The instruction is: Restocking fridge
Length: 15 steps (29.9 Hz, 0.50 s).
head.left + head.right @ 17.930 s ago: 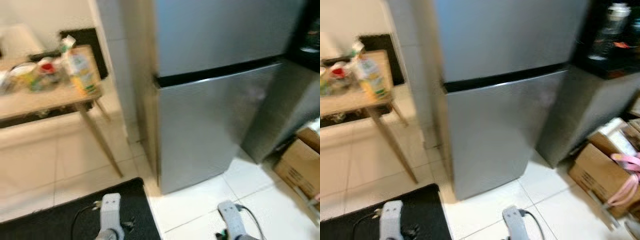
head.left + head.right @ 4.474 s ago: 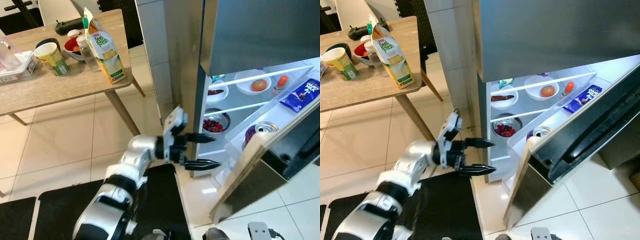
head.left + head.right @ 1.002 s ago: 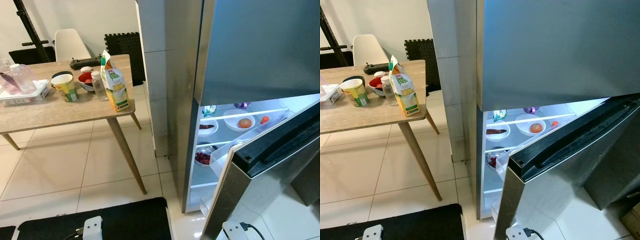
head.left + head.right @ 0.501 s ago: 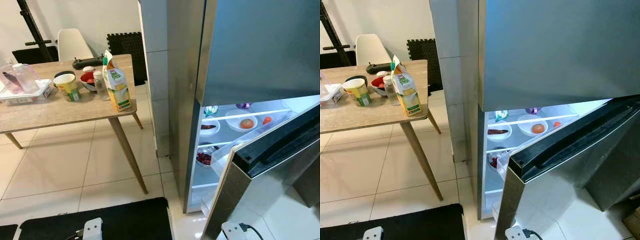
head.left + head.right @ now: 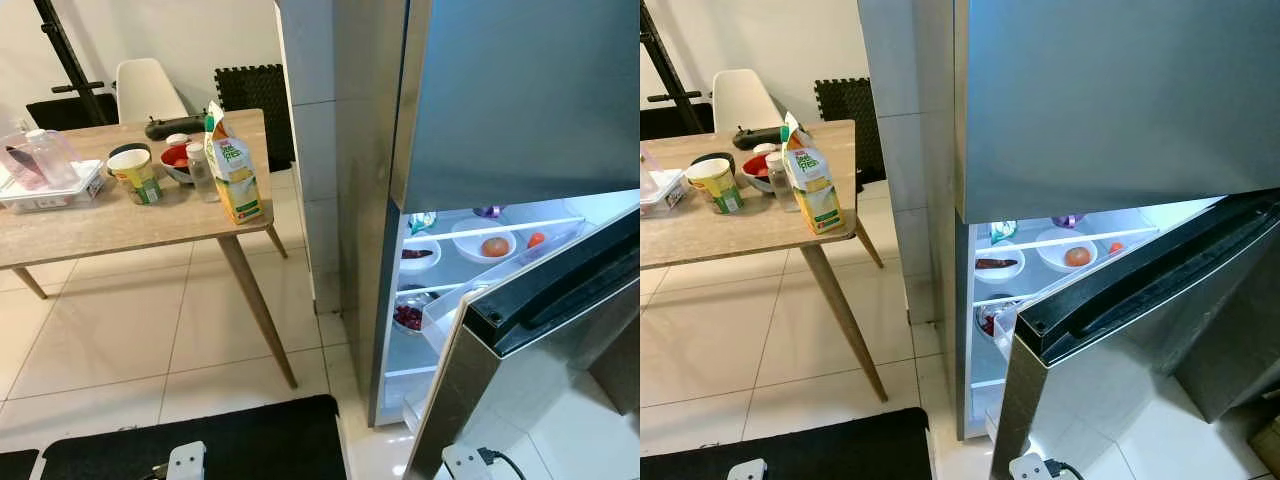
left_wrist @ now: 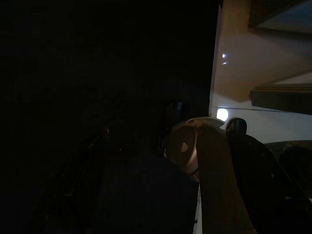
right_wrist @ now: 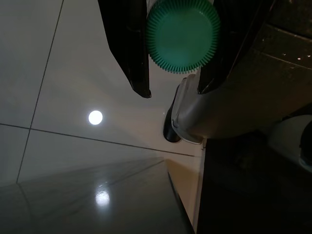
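Observation:
The steel fridge (image 5: 480,100) stands to the right with its lower door (image 5: 530,340) swung open. On its lit shelves sit a white bowl with an orange fruit (image 5: 492,245), a bowl with a sausage (image 5: 417,254) and a bowl of red berries (image 5: 408,316). A juice carton (image 5: 233,165), a cup (image 5: 134,175), a red bowl (image 5: 176,160) and a small bottle (image 5: 200,170) stand on the wooden table (image 5: 100,225). My right gripper (image 7: 171,85) hangs low, shut on a green-capped bottle (image 7: 183,34). The left arm (image 5: 187,462) hangs idle; its wrist view is dark.
A clear container (image 5: 45,170) rests at the table's left end, with a white chair (image 5: 148,90) behind it. A black mat (image 5: 250,440) lies on the tiled floor at my feet. The open door juts into the floor space on the right.
The head view has drifted very slightly; nothing in the scene has moved and both arms still hang low.

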{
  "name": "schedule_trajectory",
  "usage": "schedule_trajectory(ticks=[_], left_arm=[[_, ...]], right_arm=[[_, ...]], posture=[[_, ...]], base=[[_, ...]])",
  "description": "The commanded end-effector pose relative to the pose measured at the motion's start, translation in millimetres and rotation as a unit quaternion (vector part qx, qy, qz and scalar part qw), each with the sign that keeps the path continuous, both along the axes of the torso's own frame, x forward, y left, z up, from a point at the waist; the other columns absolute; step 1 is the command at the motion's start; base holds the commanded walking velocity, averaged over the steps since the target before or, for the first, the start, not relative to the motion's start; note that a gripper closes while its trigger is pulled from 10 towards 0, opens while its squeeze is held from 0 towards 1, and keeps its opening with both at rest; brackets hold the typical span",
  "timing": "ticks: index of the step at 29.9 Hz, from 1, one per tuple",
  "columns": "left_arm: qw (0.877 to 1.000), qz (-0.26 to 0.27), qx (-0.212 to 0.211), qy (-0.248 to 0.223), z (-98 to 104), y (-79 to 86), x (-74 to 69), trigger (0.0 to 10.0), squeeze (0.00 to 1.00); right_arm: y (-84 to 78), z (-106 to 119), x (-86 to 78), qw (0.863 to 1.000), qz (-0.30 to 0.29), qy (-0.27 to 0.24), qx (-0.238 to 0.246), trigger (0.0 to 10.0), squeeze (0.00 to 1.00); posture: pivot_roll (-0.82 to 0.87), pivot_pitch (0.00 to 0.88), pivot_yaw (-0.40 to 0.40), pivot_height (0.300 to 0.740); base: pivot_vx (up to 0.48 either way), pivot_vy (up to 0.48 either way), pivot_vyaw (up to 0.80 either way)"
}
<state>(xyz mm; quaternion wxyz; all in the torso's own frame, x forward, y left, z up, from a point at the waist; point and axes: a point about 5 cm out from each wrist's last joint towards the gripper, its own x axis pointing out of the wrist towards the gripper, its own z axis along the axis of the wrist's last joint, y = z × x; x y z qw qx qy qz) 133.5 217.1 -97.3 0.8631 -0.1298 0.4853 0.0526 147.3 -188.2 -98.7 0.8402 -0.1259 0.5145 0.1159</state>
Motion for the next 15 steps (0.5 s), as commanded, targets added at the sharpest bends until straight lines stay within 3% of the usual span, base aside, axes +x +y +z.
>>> schedule_trajectory(ticks=[1,10,15], left_arm=[[1.000,-0.005,0.002,0.004,0.4,2.6,-0.2,10.0,0.00],[1.000,-0.014,0.012,0.012,1.6,15.6,-6.1,10.0,0.00],[1.000,-0.015,0.014,0.007,3.7,18.7,-1.9,10.0,0.00]], right_arm=[[3.2,-1.6,-2.9,1.000,0.002,0.003,-0.006,10.0,0.00],[5.1,-3.7,-7.3,1.000,0.000,0.004,-0.023,10.0,0.00],[4.4,-3.5,-6.6,1.000,-0.002,0.002,-0.030,10.0,0.00]], posture=[[-0.03,0.013,0.050,0.740],[-0.01,0.011,0.080,0.740],[-0.01,0.006,0.083,0.740]], base=[[0.000,0.000,0.00],[0.000,0.000,0.00],[0.000,0.000,0.00]])
